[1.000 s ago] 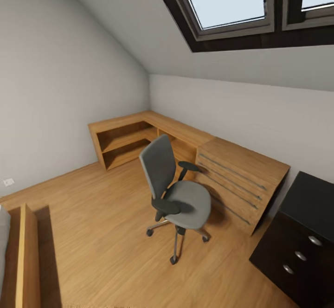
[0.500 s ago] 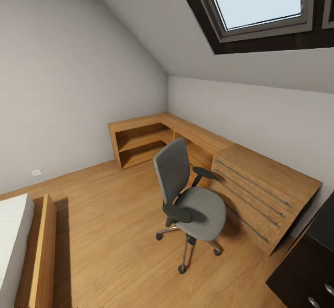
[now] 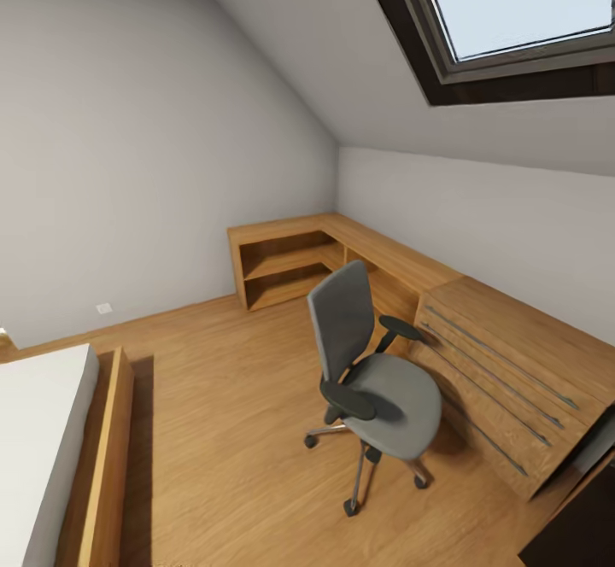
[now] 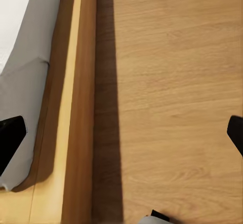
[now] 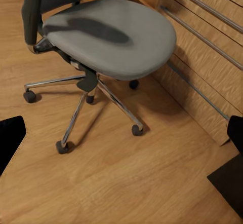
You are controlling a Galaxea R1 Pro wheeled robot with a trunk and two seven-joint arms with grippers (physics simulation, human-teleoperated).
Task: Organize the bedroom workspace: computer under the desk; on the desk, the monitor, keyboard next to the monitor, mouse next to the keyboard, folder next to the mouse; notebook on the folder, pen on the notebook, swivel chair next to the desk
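Observation:
The swivel chair [image 3: 376, 379], grey with black armrests and a chrome star base, stands on the wood floor beside the light wooden drawer unit. In the right wrist view its seat [image 5: 114, 36] is bare. My right gripper [image 5: 121, 135] hangs open above the floor in front of the chair's casters. My left gripper [image 4: 121, 135] is open over the floor beside a bed frame. A dark corner of the desk [image 3: 576, 541] shows at the lower right, and again as the desk corner [image 5: 230, 183]. The computer, monitor, keyboard, mouse, folder, notebook and pen are out of view.
A light wooden L-shaped shelf and drawer unit [image 3: 478, 319] runs along the back and right walls. A bed with a wooden frame [image 3: 107, 456] and white mattress lies at the left. Open wood floor [image 3: 222, 405] separates bed and chair. A skylight [image 3: 512, 3] sits in the sloped ceiling.
The camera has turned left, so the whole picture slid right. The black desk has almost left the frame, and the bed has come into view at the left. The chair itself has not moved.

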